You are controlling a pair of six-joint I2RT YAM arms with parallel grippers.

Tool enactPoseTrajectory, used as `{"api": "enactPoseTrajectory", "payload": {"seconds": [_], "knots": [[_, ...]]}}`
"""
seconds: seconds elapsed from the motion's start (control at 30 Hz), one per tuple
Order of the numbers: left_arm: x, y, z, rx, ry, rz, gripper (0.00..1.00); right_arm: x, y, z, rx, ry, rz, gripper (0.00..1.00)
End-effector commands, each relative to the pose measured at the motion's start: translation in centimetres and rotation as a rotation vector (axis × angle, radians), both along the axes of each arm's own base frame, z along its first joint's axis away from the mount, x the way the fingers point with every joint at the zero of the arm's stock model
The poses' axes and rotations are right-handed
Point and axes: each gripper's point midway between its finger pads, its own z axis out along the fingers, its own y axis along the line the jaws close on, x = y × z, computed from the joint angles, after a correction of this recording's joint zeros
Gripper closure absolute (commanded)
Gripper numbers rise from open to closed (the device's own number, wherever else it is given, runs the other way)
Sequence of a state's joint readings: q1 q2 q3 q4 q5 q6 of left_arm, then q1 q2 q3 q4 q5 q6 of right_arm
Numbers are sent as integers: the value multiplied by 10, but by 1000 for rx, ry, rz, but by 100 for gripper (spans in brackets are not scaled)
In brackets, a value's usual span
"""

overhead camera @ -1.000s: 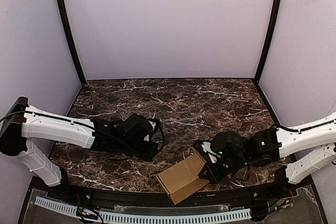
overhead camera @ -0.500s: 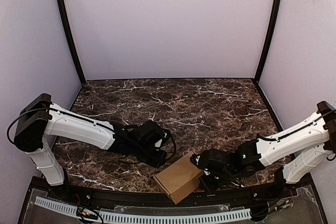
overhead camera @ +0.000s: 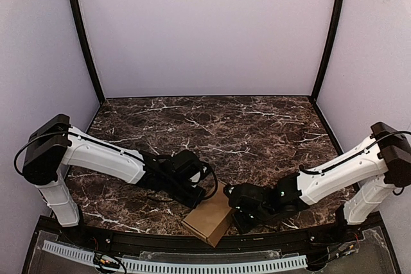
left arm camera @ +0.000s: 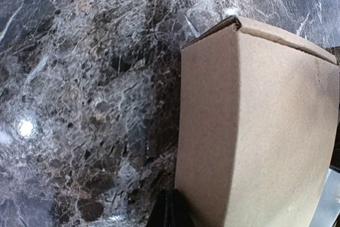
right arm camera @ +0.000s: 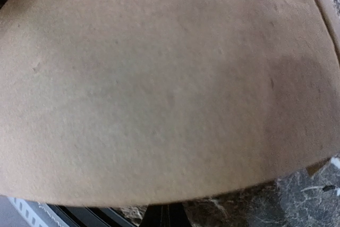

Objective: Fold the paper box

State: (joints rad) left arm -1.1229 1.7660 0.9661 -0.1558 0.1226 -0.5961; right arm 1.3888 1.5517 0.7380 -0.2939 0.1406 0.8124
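Left claw (overhead camera: 207, 192) closed, empty, tip against the plain brown cardboard paper box (overhead camera: 207, 221); right claw (overhead camera: 235, 205) closed likewise at the opposite side, box between them. Advise even, opposed pressure; uneven pushing risks skewing it.

A: Where's the paper box (overhead camera: 207, 221)?
B: On the table (overhead camera: 244, 126), near front edge, btw. the grippers: left gripper (overhead camera: 203, 198) at its left, right gripper (overhead camera: 235, 208) at its right.

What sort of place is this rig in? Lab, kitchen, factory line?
Likely a lab test booth: plain pale lilac walls, dark marble-pattern tabletop, white robot arms flanking one brown cardboard box.
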Motion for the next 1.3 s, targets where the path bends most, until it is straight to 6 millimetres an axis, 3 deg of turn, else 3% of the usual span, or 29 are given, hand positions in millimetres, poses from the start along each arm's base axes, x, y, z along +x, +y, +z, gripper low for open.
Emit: {"api": "enactPoseTrajectory", "payload": {"seconds": [0.0,0.23,0.43,0.77,1.0,1.13,1.27], "knots": [[-2,-8,6,-24,10,-25,100,13,33,14,69,-79,25,100],[-4,-7,6,-33,20,-22,100,38,63,23,177,-92,18,100],[-4,-7,8,-28,13,-31,100,50,61,24,191,-91,2,100],[27,25,14,114,-108,55,97,45,10,13,56,-67,-15,100],[48,41,23,191,-183,104,95,59,-30,24,-12,-104,-101,100],[59,38,25,198,-193,121,95,74,-40,33,-11,-120,-152,100],[72,32,26,178,-199,135,98,88,-38,35,-9,-127,-175,100]]}}
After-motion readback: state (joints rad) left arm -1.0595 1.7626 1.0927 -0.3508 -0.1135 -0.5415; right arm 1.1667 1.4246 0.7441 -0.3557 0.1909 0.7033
